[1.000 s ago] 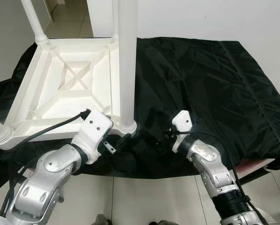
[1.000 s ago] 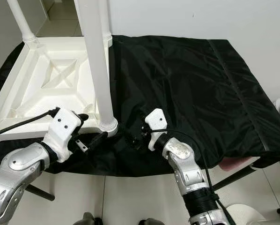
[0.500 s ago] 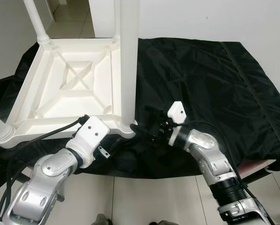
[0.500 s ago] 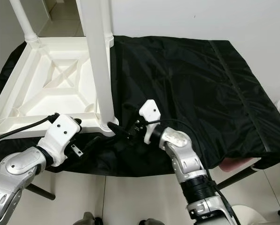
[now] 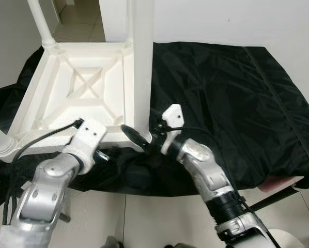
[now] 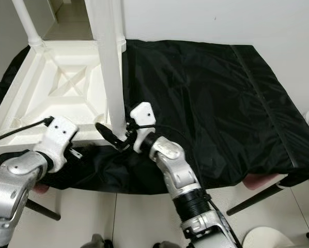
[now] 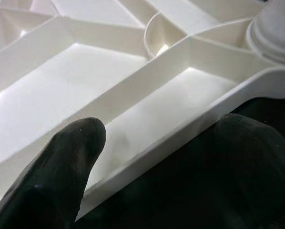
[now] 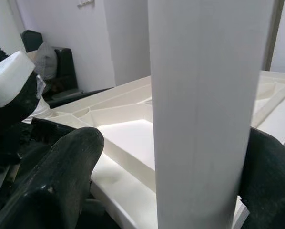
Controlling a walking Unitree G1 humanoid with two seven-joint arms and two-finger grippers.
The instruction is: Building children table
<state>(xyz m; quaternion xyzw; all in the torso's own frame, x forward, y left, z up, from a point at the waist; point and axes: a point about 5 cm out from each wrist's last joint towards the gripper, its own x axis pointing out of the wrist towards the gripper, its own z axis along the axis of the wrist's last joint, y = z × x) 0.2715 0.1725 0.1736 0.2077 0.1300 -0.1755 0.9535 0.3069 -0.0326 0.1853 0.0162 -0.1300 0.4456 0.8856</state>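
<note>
Upturned white children's table (image 5: 77, 93) on black-draped desk (image 5: 237, 93), right gripper (image 8: 180, 157) fingers wide around its near leg (image 5: 142, 67), left gripper (image 7: 152, 157) fingers wide astride its edge, leg tops cut off

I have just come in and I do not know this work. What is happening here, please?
A robot is assembling a white children's table, which lies upside down on a black cloth. Its right gripper is open around the base of the near leg, one finger on each side. The left gripper straddles the table's near rim, fingers apart. Other legs already stand in their corners.
</note>
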